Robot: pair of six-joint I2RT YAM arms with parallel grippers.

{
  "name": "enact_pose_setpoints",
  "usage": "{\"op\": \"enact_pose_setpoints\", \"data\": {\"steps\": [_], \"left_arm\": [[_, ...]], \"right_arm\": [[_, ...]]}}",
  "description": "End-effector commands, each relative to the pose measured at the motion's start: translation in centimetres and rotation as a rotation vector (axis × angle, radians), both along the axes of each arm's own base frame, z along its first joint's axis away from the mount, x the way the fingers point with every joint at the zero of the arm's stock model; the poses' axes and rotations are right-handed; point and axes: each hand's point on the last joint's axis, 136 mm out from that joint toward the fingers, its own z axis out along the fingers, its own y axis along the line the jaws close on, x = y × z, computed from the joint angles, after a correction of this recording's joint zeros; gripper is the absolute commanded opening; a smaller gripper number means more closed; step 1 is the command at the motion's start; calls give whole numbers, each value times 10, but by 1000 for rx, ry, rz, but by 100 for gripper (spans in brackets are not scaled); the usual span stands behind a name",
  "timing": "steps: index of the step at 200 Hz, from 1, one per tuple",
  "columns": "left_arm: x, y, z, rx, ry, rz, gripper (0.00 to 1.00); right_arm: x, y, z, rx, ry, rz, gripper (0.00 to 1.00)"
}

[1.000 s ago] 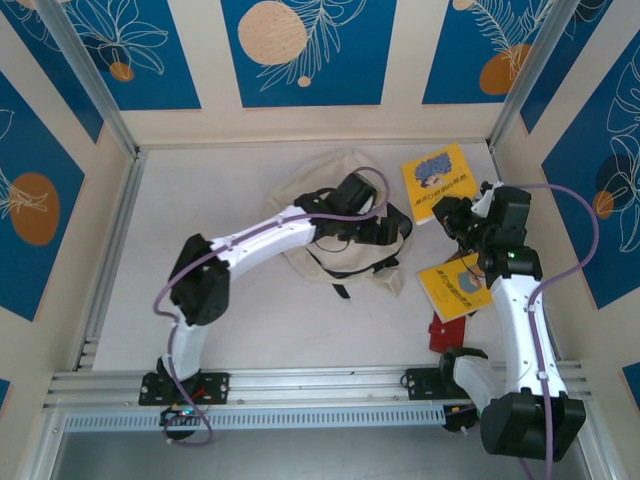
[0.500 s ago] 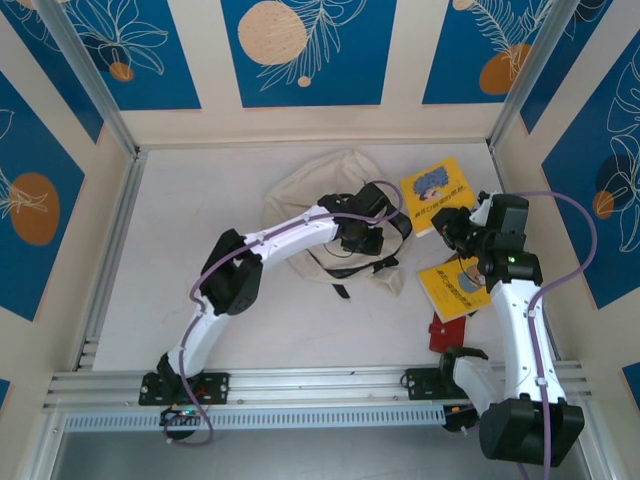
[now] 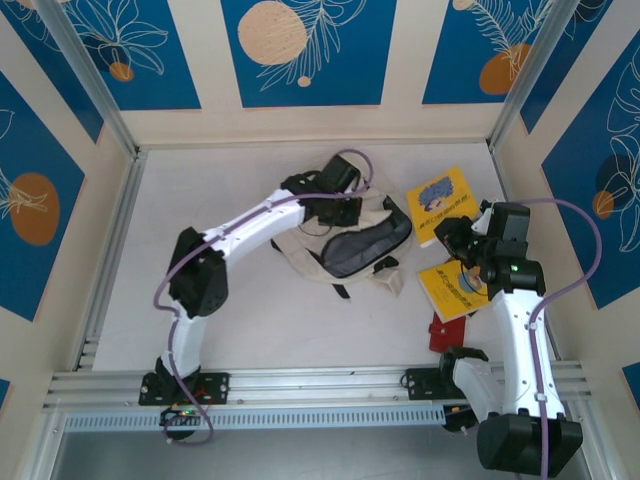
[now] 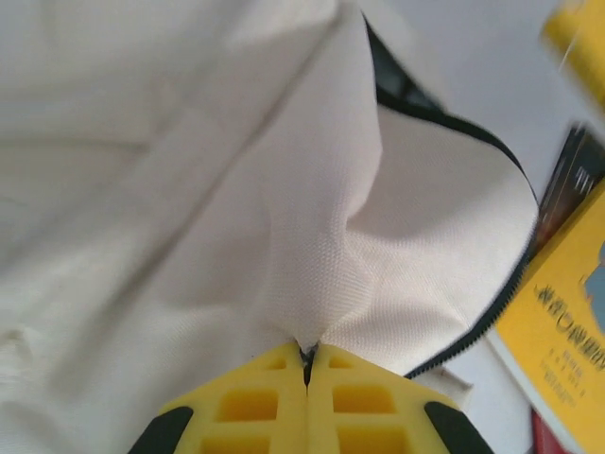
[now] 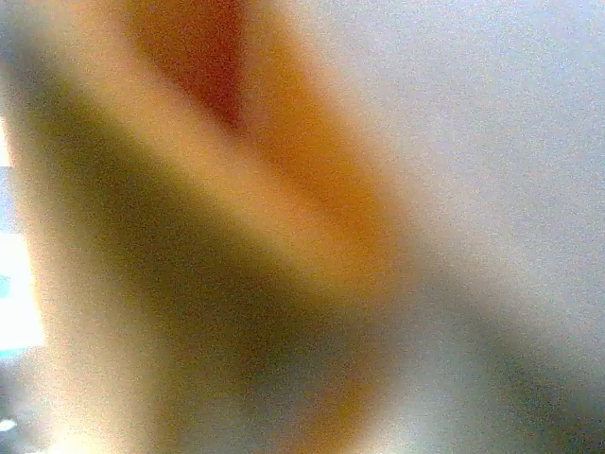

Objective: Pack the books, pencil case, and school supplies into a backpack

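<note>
Pale surface (image 3: 200, 300), blue leafy walls (image 3: 300, 50), backpack (image 3: 358, 250) flopped in the middle with its mouth gaping. Left claw (image 4: 306, 352) is clamped tight on a fold of cloth at the mouth's far rim. It's soft, light stuff, and I'd guess it sags unless held by that zipper edge. Right claw (image 3: 458, 238) sits by the yellow books (image 3: 441, 193) right of the backpack, too blurry to say if it's gripping. They look thin and stiff, so grab an edge.

Blue wall panels (image 3: 375, 80) with orange discs, pale tabletop (image 3: 200, 190), aluminium rail (image 3: 300, 383) along near edge.
</note>
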Motion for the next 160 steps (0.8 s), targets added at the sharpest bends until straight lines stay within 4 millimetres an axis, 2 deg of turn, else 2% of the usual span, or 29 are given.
{"op": "enact_pose_setpoints", "data": {"steps": [1,28,47,62,97,120,145,160], "left_arm": [[22,21,59,-98,-153,93,0],[29,26,98,-173,-259,106,0],[30,14,122,-254,-311,67,0],[31,6,133,-301,-334,42,0],[33,-1,133,-318,-332,35,0],[29,-3,132,-341,-323,19,0],[22,-5,135,-373,-319,6,0],[20,-3,136,-385,-321,9,0]], "right_arm": [[0,9,16,9,-77,65,3],[-6,26,14,96,-71,122,2],[-10,41,11,156,-67,176,2],[-12,49,7,177,-51,197,2],[-13,83,-8,212,2,285,2],[-6,107,-11,246,-3,351,2],[14,124,-7,294,-26,382,2],[30,129,-11,305,-28,367,2]]}}
